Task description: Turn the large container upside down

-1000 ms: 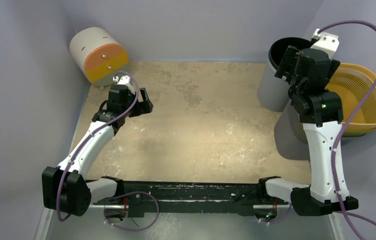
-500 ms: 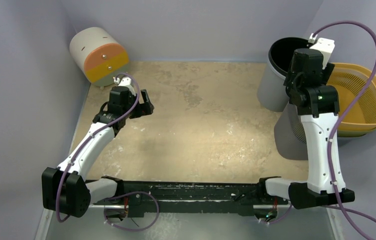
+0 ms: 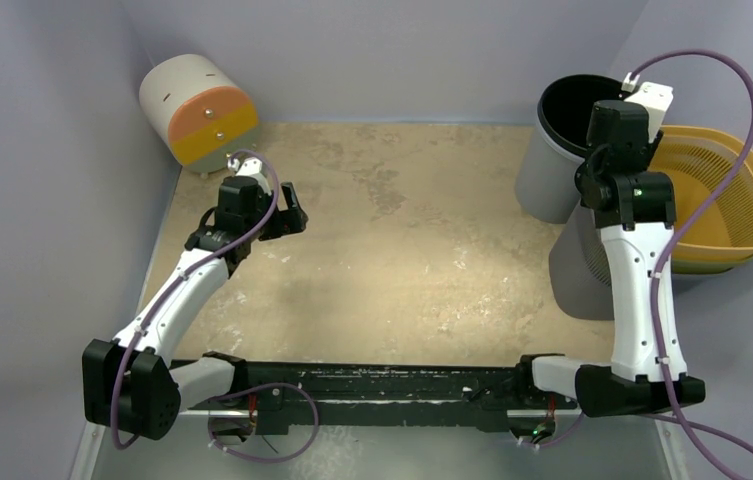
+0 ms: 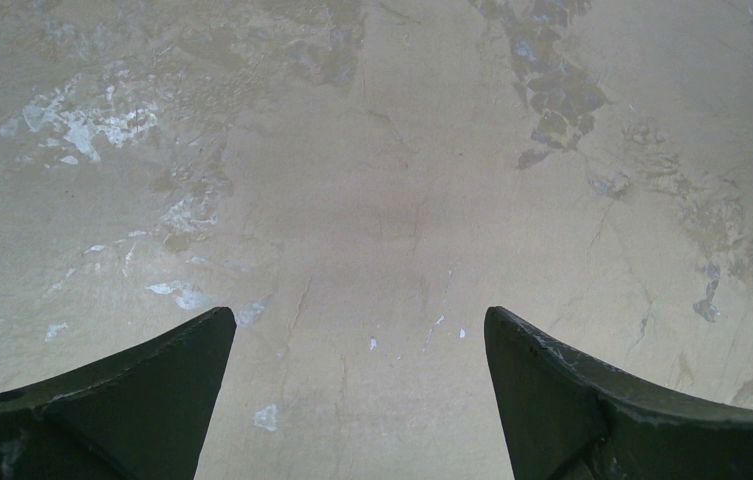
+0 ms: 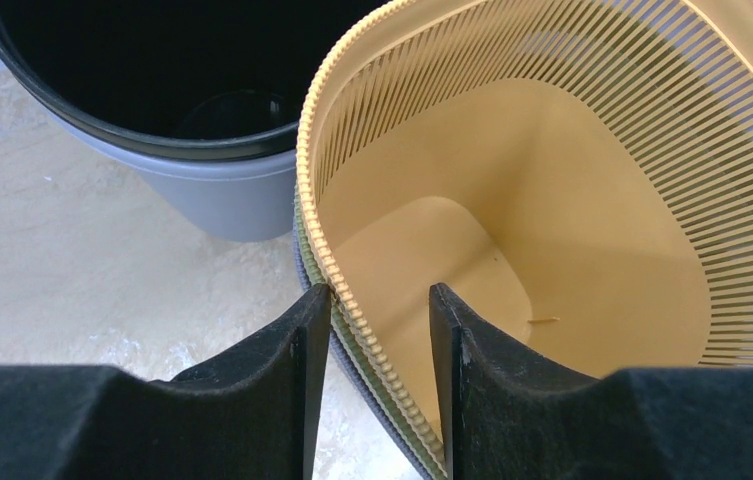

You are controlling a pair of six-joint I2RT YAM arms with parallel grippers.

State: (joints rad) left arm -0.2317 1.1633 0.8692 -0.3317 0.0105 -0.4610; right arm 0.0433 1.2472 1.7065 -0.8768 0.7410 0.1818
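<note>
At the table's right edge stands a large yellow slatted basket, the large container, upright and nested in a green and a grey-blue one. In the right wrist view its rim runs slantwise between the fingers of my right gripper. The jaws have narrowed around it, one finger outside and one inside the basket, the outer fingertip touching the rim. My left gripper hovers wide open over bare tabletop at the far left, nothing between its fingers.
A grey bucket with a black inside stands just left of the basket, close to my right wrist; its wall nearly touches the basket. A white and orange drum lies in the back left corner. Walls close in on three sides.
My right arm swung over the basket's near-left rim and came down onto it, and its jaws went from wide open to narrow around the rim. The left arm barely moved.
</note>
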